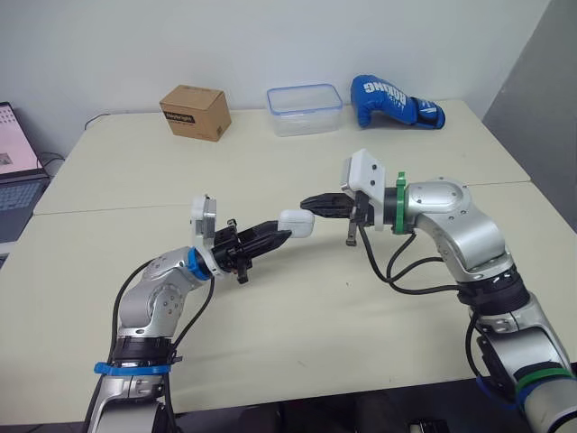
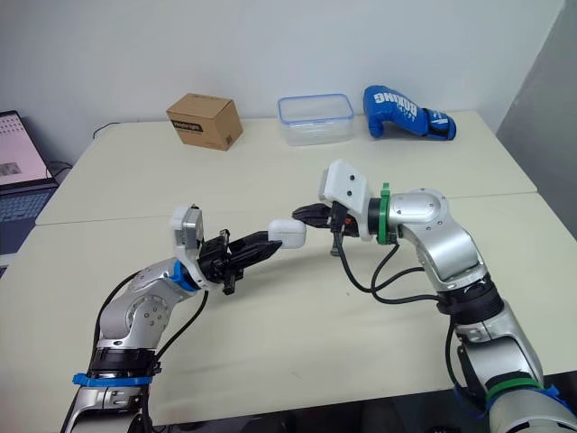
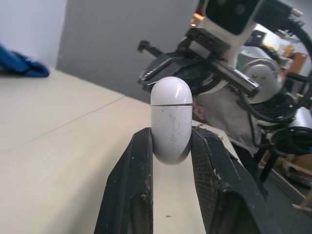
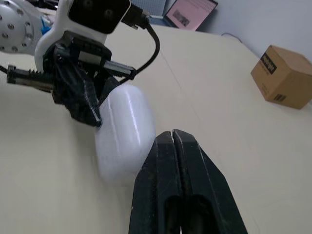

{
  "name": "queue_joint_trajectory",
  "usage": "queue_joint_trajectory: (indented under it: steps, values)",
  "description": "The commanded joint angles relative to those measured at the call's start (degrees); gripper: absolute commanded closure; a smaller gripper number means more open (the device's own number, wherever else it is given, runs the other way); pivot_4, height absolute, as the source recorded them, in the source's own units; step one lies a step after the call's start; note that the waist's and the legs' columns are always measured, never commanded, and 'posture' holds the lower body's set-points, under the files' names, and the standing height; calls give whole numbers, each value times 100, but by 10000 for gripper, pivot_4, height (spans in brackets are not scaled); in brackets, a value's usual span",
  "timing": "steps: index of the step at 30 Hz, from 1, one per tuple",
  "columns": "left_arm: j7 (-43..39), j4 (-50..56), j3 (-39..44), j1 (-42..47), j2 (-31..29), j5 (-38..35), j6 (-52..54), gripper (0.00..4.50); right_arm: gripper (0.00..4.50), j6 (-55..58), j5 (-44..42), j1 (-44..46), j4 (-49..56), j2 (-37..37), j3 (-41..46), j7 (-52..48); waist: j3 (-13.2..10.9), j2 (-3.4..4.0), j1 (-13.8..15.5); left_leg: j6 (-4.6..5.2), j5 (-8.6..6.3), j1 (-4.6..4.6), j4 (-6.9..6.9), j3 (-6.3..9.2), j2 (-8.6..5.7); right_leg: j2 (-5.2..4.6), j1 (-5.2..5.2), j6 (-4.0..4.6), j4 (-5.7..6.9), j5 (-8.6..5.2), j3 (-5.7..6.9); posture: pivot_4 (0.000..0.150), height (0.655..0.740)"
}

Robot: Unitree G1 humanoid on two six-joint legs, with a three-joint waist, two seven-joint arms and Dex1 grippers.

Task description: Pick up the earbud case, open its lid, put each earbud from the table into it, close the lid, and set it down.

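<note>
**Case held over the surface, lid shut, right fingers at its free end**

Nearest, the left gripper (image 1: 281, 233) reaches from the left toward the middle. Its two black fingers (image 3: 131, 190) are clamped on the lower half of the white earbud case (image 1: 296, 223). The case is held in the air above the pale surface (image 1: 297, 307), near its middle. Its lid is closed, with the seam showing as a thin line across the body, and the rounded lid end sticks out past the fingertips.

Just beyond and to the right, the right gripper (image 1: 311, 202) comes in from the right side. Its fingers (image 4: 168, 185) are pressed together with no gap between them. Their tip lies right beside the lid end of the case; whether it touches the case cannot be told.

A laptop (image 1: 16, 162) sits off the surface's left edge with its screen lit. Along the far edge, from left to right, stand a cardboard box (image 1: 194, 112), a clear plastic container (image 1: 304, 109) and a blue boxing glove (image 1: 394, 101).
</note>
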State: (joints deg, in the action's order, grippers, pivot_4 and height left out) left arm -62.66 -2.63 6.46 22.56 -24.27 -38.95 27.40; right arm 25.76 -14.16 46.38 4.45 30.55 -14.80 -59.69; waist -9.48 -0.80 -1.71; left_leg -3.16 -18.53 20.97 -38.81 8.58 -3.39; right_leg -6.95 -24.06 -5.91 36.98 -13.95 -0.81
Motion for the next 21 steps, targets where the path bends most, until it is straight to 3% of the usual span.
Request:
queue_joint_trajectory:
  steps: [1,6,14,21]
  values:
    - [734,139,9,263,-70,91,519,37499,44578,-40,-20,75,-19,345,263,-224,0,-1,-1,0,0,0,0,0,0,0,0,0,0,0,0,1500,7307]
    - [1428,-5,83,629,88,-91,1342,37499,44578,123,-124,-247,92,816,514,-279,-1,-2,-2,0,0,1,0,-3,1,0,-1,0,0,0,0,1500,7307]
    - [1632,-696,-57,1358,257,-483,2953,37499,44578,794,-202,-767,556,1112,783,35,-1,-2,-12,0,0,1,0,-6,1,0,-2,0,2,0,-1,1500,7307]
    - [2028,-1427,-122,1796,485,-191,3433,37499,44578,1163,112,-1061,502,1297,724,431,-2,-3,-4,0,0,1,-2,-6,-1,-2,-1,-1,1,0,-2,1500,7307]
